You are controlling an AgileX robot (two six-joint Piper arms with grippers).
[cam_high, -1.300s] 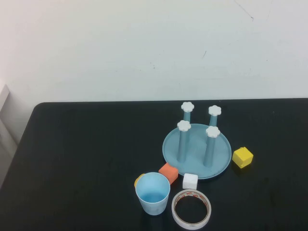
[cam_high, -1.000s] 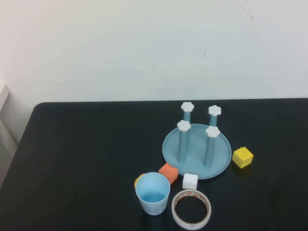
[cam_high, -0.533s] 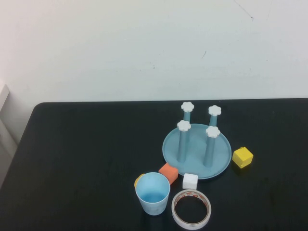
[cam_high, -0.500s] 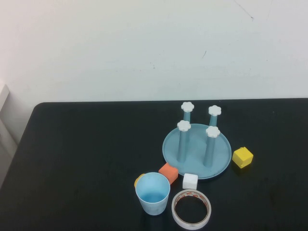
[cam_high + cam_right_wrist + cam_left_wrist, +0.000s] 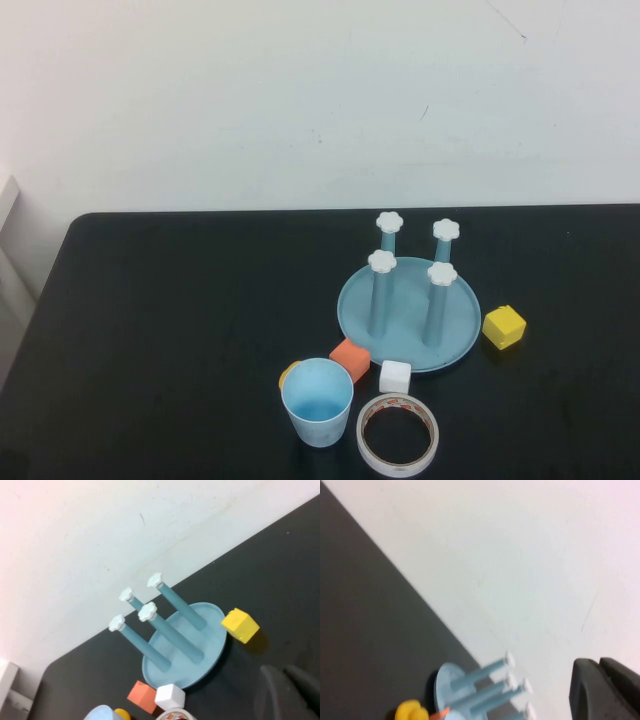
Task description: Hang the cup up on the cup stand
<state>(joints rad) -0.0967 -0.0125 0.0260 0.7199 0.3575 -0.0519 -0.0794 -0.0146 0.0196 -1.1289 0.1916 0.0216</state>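
The light-blue cup [image 5: 318, 405] stands upright, mouth up, near the table's front edge; its rim also shows in the right wrist view [image 5: 101, 714]. The cup stand [image 5: 459, 330], a round teal dish with four blue posts topped by white flower caps, sits behind and to the right of the cup, and shows in the left wrist view [image 5: 443, 678] and the right wrist view [image 5: 210, 630]. No cup hangs on the posts. My left gripper [image 5: 593, 663] and right gripper [image 5: 281, 673] are shut and empty, both well away from the cup, and neither arm shows in the high view.
A white tape roll [image 5: 372, 440] lies right of the cup. An orange cube [image 5: 350, 358] and a white cube [image 5: 395, 376] sit between cup and stand. A yellow cube [image 5: 504, 326] lies right of the stand. A small yellow piece [image 5: 288, 373] peeks out behind the cup.
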